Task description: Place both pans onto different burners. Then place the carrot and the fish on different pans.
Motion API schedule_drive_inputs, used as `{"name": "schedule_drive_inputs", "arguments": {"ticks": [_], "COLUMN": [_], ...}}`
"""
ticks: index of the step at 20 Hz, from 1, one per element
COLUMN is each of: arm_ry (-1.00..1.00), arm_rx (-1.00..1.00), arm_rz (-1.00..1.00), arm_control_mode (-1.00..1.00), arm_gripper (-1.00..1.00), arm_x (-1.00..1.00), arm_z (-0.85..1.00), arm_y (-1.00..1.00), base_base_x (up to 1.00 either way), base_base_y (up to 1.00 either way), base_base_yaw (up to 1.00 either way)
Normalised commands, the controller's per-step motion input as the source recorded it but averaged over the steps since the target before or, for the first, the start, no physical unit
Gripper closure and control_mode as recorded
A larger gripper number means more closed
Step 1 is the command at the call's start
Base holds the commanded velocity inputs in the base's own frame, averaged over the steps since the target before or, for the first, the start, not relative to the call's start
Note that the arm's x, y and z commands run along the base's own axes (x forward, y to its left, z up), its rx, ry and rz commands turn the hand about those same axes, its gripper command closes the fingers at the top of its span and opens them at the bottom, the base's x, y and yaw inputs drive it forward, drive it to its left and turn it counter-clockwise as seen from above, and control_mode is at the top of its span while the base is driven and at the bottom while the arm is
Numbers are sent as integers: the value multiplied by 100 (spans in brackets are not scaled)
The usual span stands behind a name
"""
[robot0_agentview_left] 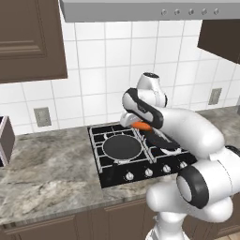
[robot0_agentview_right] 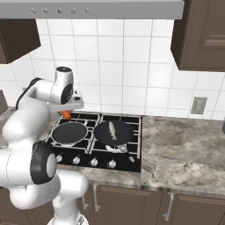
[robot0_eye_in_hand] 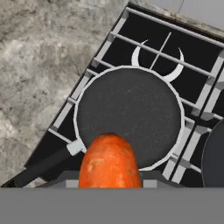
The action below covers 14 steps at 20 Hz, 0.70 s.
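Two black pans sit on the burners of the cooktop (robot0_agentview_right: 132, 163). The left pan (robot0_agentview_right: 69, 133) (robot0_agentview_left: 122, 146) (robot0_eye_in_hand: 129, 114) lies bare, its handle (robot0_eye_in_hand: 41, 168) pointing toward the counter. On the right pan (robot0_agentview_right: 113, 132) lies the pale fish (robot0_agentview_right: 113, 130); in the left base view my arm hides most of that pan (robot0_agentview_left: 165, 141). My gripper (robot0_agentview_right: 67, 113) (robot0_agentview_left: 140, 125) is shut on the orange carrot (robot0_eye_in_hand: 110, 162) (robot0_agentview_left: 143, 126) (robot0_agentview_right: 66, 115). It hangs above the back edge of the left pan. A bare rear burner (robot0_eye_in_hand: 157, 57) shows behind it.
Marbled grey counter (robot0_agentview_left: 47, 168) (robot0_agentview_right: 184, 154) runs on both sides of the cooktop. A dark box (robot0_agentview_left: 5, 138) stands at the far left edge. The tiled wall, with outlets (robot0_agentview_left: 42, 116) (robot0_agentview_right: 198, 105), and the range hood (robot0_agentview_left: 150, 8) close off the back.
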Motion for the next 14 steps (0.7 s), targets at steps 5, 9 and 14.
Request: {"name": "schedule_drive_inputs", "arguments": {"ticks": [5, 9, 14], "arm_ry": [0, 1, 0], "arm_rx": [0, -3, -4], "arm_rz": [0, 0, 0], "arm_control_mode": [-100, -100, -100], "arm_gripper": [100, 100, 100], "arm_x": [47, 30, 34], "arm_z": [-38, -52, -52], "arm_y": [12, 14, 9], "base_base_x": [0, 0, 0], "base_base_y": [0, 0, 0], "base_base_yaw": [0, 0, 0]}}
